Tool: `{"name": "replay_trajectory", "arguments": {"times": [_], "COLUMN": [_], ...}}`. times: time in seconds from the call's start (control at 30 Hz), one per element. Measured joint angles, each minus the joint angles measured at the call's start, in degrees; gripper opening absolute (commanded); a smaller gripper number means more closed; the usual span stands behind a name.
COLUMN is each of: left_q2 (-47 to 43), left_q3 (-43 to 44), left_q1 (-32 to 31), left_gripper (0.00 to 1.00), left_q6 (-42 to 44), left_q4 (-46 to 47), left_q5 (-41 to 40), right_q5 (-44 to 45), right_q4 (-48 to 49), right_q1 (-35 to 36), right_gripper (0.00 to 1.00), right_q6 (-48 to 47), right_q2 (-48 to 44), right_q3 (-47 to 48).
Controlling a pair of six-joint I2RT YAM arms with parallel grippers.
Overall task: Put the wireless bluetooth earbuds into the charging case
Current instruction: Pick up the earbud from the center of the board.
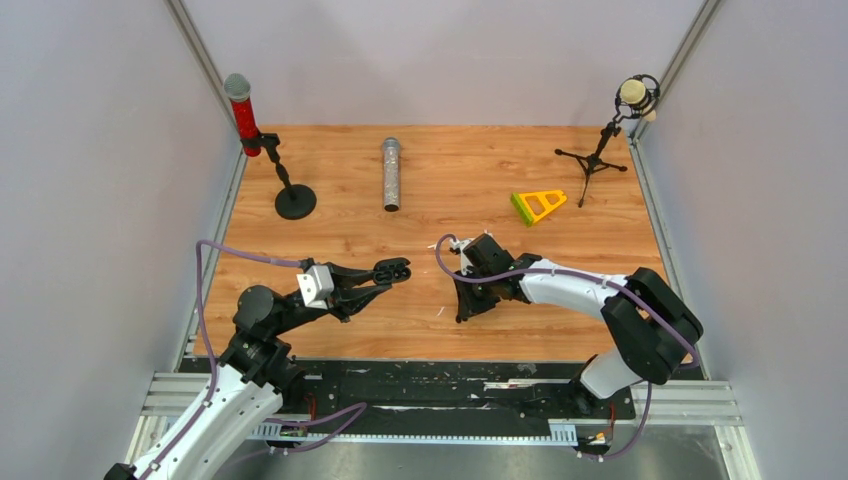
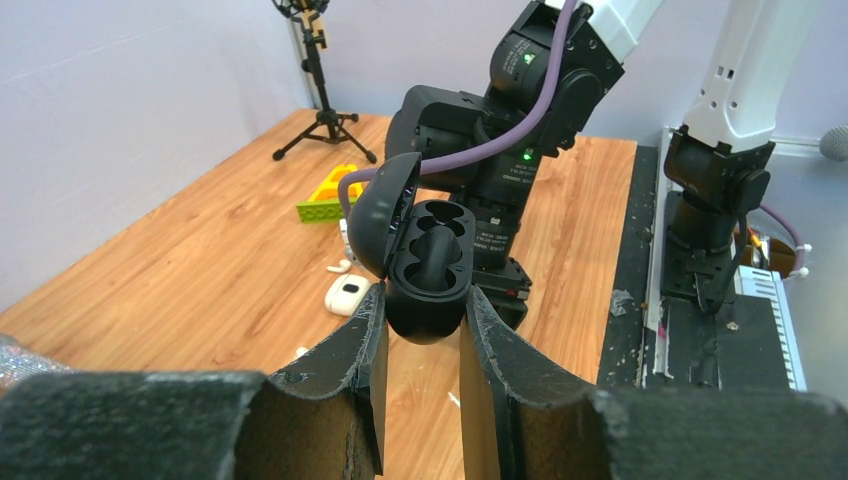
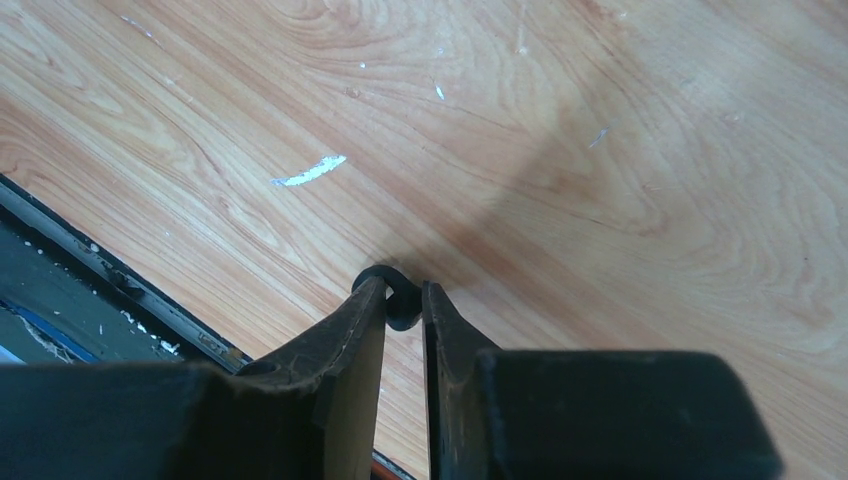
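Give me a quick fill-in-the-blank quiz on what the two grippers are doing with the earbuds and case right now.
1. The left gripper holds a black case whose lid is ____.
2. Its wells are ____.
3. The right gripper pinches a ____ earbud.
4. Behind the black case, on the table, lies a second case, coloured ____.
Answers: open, empty, black, white.
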Motion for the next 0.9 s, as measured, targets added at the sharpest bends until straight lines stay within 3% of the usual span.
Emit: {"name": "replay_trajectory", "arguments": {"times": [0.13, 0.47, 0.67, 0.9], "left_q2": [0.0, 0.0, 0.0, 0.0], "left_q3": [0.0, 0.0, 0.0, 0.0], "left_q1": [0.0, 0.0, 0.0, 0.0], "left_gripper": [0.0, 0.0, 0.0, 0.0], "left_q6": [0.0, 0.0, 0.0, 0.0], "left_q4": [0.0, 0.0, 0.0, 0.0], "left_q5": [0.0, 0.0, 0.0, 0.2], "right_q5": [0.0, -0.3, -0.5, -0.5], "right_q4": [0.2, 1.5, 0.5, -0.5], "right_q1": [0.1, 0.3, 0.7, 2.9], "right_gripper": [0.01, 0.0, 0.27, 0.31], "right_q6": [0.5, 0.5, 1.9, 4.9], "right_q2": [0.2, 0.3, 0.3, 0.3], "right_q3": [0.0, 0.0, 0.0, -0.3]}}
